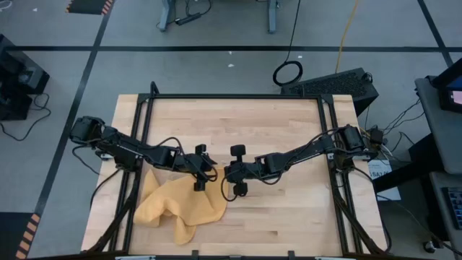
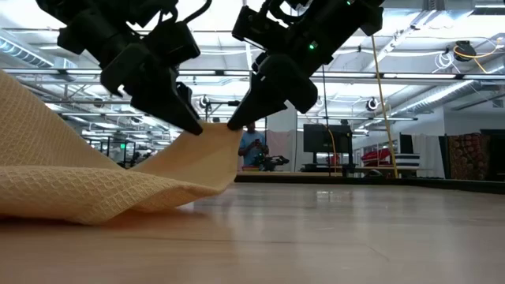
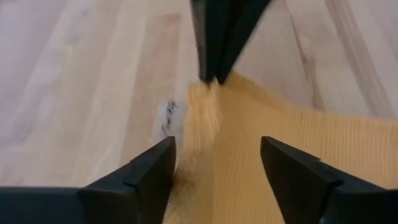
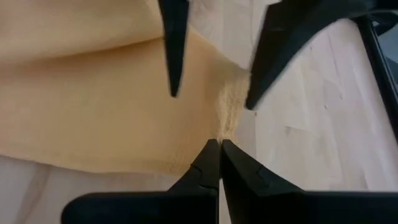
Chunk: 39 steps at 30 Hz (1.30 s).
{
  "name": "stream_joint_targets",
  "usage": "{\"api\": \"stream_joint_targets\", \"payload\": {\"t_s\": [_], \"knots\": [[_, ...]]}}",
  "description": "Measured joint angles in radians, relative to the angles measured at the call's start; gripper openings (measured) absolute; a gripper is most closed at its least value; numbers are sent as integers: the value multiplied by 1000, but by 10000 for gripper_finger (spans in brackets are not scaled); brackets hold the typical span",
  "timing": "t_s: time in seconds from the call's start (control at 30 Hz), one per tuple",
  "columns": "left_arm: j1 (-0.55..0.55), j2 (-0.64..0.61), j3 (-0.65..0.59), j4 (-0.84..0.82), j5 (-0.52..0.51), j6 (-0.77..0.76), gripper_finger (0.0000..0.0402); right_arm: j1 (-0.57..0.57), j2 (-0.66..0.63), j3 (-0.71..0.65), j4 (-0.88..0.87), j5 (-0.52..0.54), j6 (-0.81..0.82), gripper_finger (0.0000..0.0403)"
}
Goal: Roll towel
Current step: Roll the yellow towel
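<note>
The orange-yellow towel (image 1: 177,206) lies crumpled on the near left part of the wooden table, with one corner raised. It also shows in the low view (image 2: 79,189). My right gripper (image 1: 226,173) is shut on that raised corner, which shows best in its own wrist view (image 4: 219,149). My left gripper (image 1: 209,172) is open right beside it, facing it. In the left wrist view (image 3: 217,168) its two fingers stand on either side of the raised cloth edge. I cannot tell whether they touch the cloth. My right gripper pinches the towel's raised corner (image 4: 225,127) between its two fingertips (image 2: 235,125), only at their free ends. The fingers slant down from the table's right side. The corner is held clear of the table. The cloth slopes down from it to the bulk (image 2: 118,197) lying on the wood.
Bare wood (image 1: 289,209) lies to the right and at the far side (image 1: 238,119). Black frame rails (image 1: 328,130) run along the table's left and right sides. A person (image 2: 251,146) stands far off in the room behind. A small dark mark (image 3: 168,115) is on the wood beside the towel.
</note>
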Motion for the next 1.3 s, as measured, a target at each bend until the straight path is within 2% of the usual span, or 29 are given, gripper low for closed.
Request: {"api": "stream_joint_targets", "payload": {"t_s": [0.1, 0.27, 0.3, 0.6, 0.67, 0.8, 1.0, 1.13, 1.3], "knots": [[1, 18, 0, 2, 9, 24, 177, 5, 0, 0, 2, 0, -16, 0], [1, 8, 5, 30, -33, 98, 34, 6, 0, 0, 0, -3, 55, 8], [1, -1, 8, 28, -46, 104, 18, 7, -3, 0, -5, -3, 85, 14], [-15, -83, 15, 37, -142, 131, 5, 50, -109, 1, -282, -7, 440, 140], [-23, -99, 15, 55, -163, 153, 4, 71, -114, 0, -289, -5, 498, 162], [-33, -125, 14, 137, -207, 200, 4, 112, -92, -51, -112, -4, 573, 186], [-31, -177, 14, 195, -244, 301, 3, 161, -36, -153, 232, -5, 643, 196], [-16, -243, 13, 216, -305, 379, 3, 188, -31, -189, 295, -7, 649, 196], [7, -342, 13, 296, -267, 427, 2, 218, -31, -204, 318, 18, 568, 196]]}}
